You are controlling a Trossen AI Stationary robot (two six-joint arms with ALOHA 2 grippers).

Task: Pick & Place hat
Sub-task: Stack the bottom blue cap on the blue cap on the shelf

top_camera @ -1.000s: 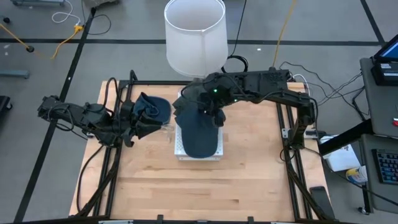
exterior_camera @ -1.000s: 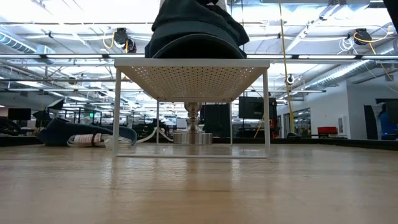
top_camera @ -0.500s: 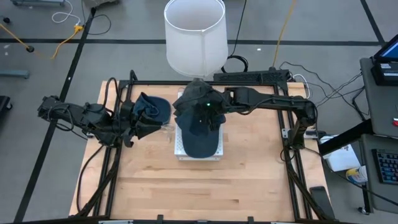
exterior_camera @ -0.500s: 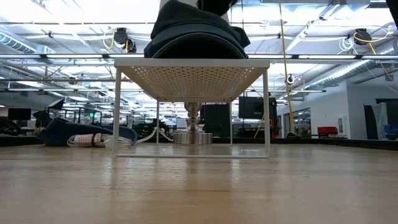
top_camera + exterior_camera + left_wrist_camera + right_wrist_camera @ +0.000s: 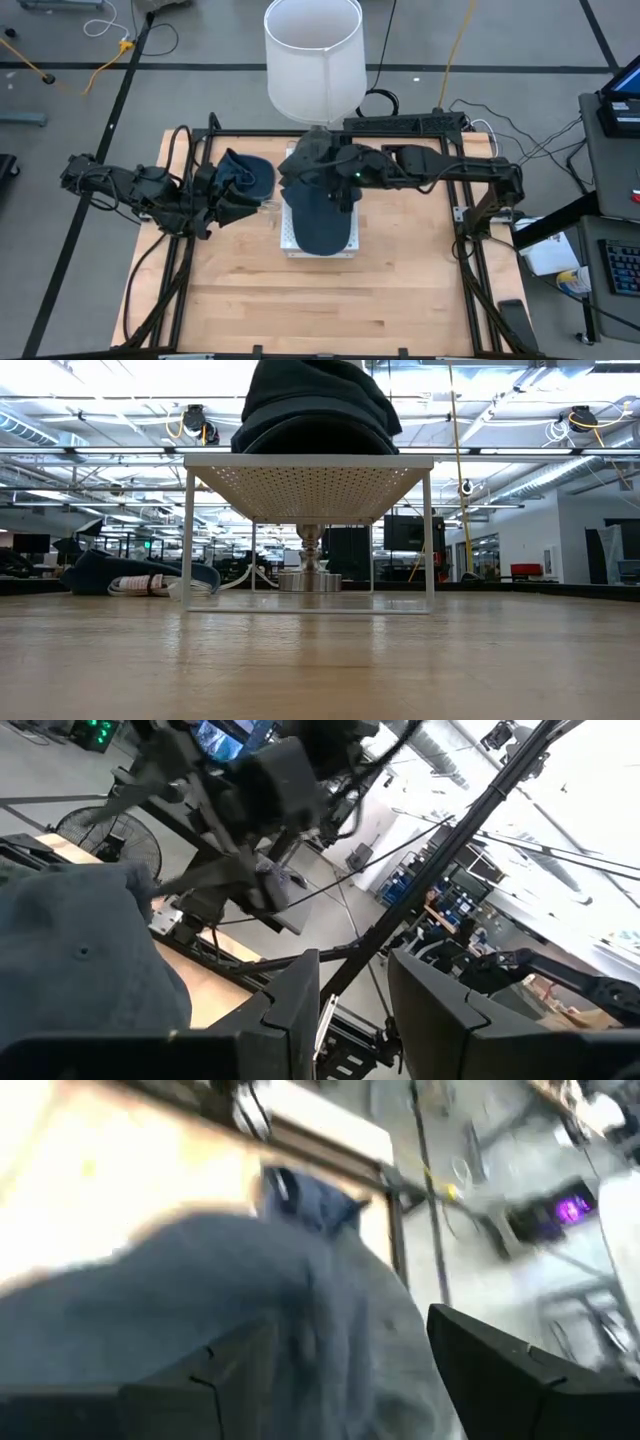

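A dark navy hat (image 5: 320, 212) lies on top of a white perforated rack (image 5: 310, 485) in the middle of the table, its crown (image 5: 315, 405) bunched upward. My right gripper (image 5: 332, 185) hovers open just above the hat's far part; in the right wrist view the right gripper's (image 5: 350, 1320) fingers stand wide on either side of the cloth, apart from it. A second blue hat (image 5: 245, 172) rests on the table at the left. My left gripper (image 5: 232, 196) is beside it, slightly open, with only background showing in the left gripper's (image 5: 352, 965) gap.
A white lamp shade (image 5: 313, 55) stands just beyond the rack at the table's far edge, its base (image 5: 310, 575) showing under the rack. A black frame (image 5: 470, 215) runs around the wooden tabletop. Bare wood lies in front of the rack.
My right gripper has opened and let go of the navy hat. Its arm has straightened toward the table's right. The hat stays on the rack.
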